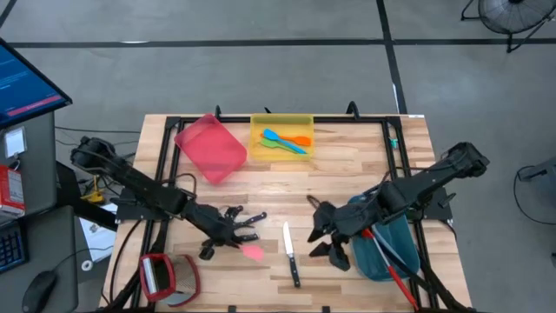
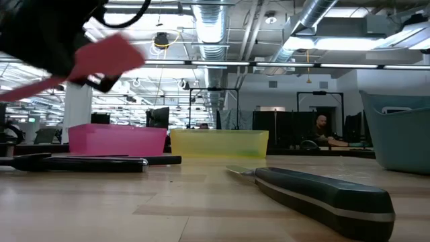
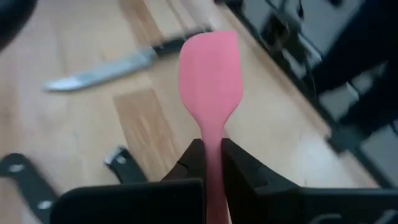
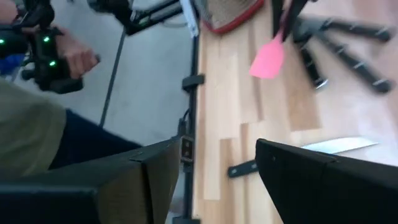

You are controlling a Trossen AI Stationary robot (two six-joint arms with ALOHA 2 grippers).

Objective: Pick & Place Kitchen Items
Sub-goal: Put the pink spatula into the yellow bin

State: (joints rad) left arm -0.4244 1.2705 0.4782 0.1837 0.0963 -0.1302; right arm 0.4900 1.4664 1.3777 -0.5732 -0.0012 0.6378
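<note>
My left gripper (image 3: 211,148) is shut on a pink spatula (image 3: 209,68) and holds it above the near-left part of the table (image 1: 347,165); in the high view the spatula's blade (image 1: 253,252) juts out past the gripper (image 1: 234,242). Several black-handled knives (image 1: 236,217) lie on the wood just beyond it. One steel knife (image 1: 290,254) lies flat between the two arms. My right gripper (image 1: 328,240) hangs open over the table beside a teal bin (image 1: 387,250), with nothing between its fingers. My left gripper pinches the pink spatula's handle just behind the blade (image 3: 212,134) between its two fingers. The fingers lie along the handle and slant down toward the table's near right. The spatula is lifted clear, and its blade (image 2: 107,57) sticks out ahead of the fingertips.
A pink bin (image 1: 210,148) and a yellow bin (image 1: 281,126) holding blue and orange spatulas stand at the far edge. The teal bin holds a long red spoon (image 1: 395,274). A red-rimmed utensil (image 1: 169,276) lies at the near left. A person's hand (image 4: 69,55) shows beyond the table.
</note>
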